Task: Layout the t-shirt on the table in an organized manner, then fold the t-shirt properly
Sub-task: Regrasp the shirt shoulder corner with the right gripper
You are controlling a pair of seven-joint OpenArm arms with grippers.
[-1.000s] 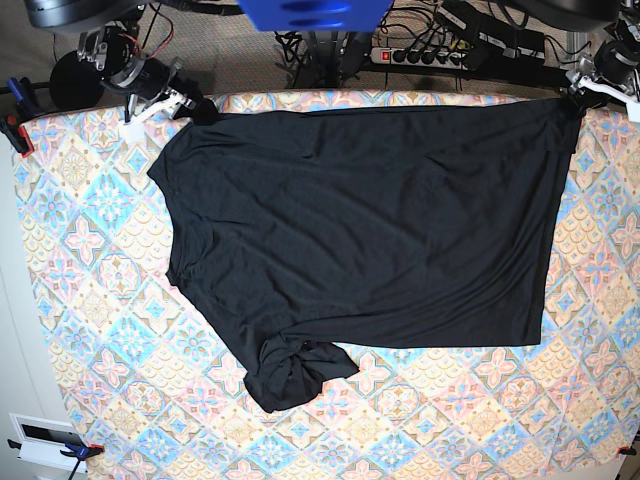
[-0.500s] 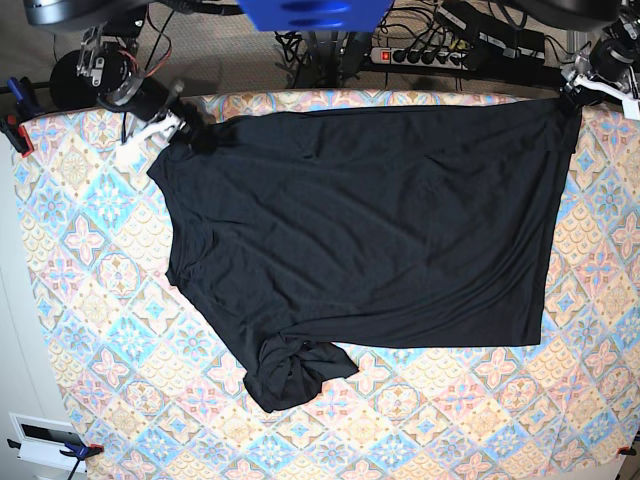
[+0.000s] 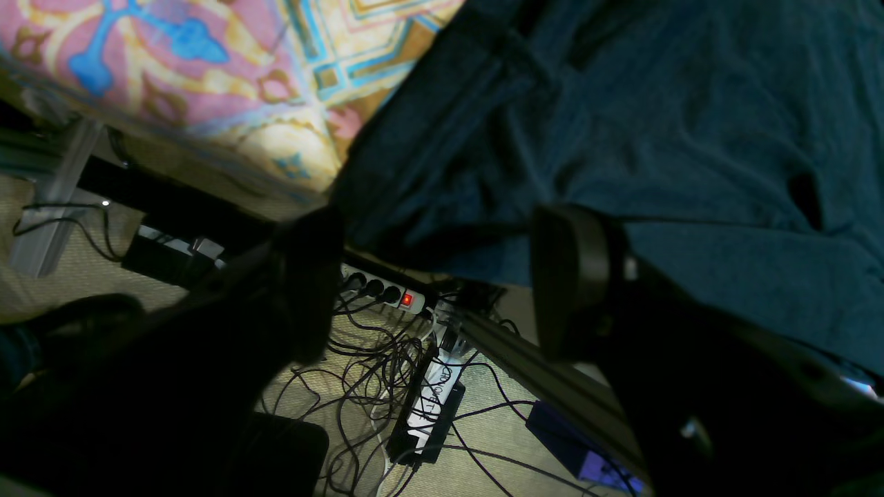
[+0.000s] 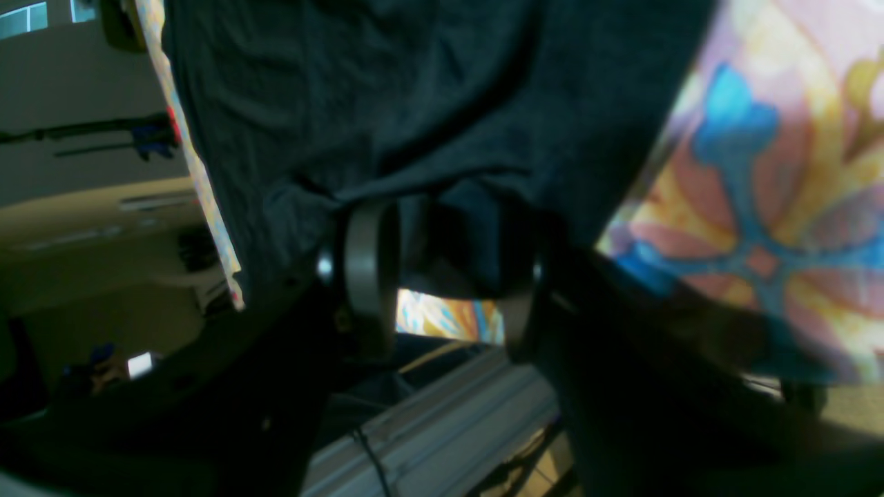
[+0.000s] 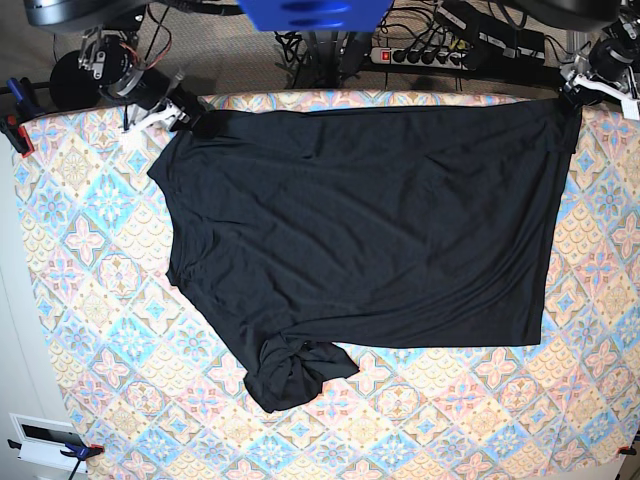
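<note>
The black t-shirt (image 5: 360, 225) lay spread across the patterned worktop (image 5: 90, 300). One sleeve was bunched far from both end effectors. The left end effector (image 3: 442, 283) stood spread at the hem corner, gripping nothing. The right end effector (image 4: 442, 276) stood part open at the shoulder corner. The fabric looked soft, light and limp, so I'd grip corners and seams. A label on the floor strip was unreadable.

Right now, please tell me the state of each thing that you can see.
t-shirt: spread flat on the table, one sleeve bunched near the front edge.
table: covered by patterned cloth.
left gripper: open, at a shirt corner.
right gripper: jaws around a fold of shirt.
power strip: switch lit red.
</note>
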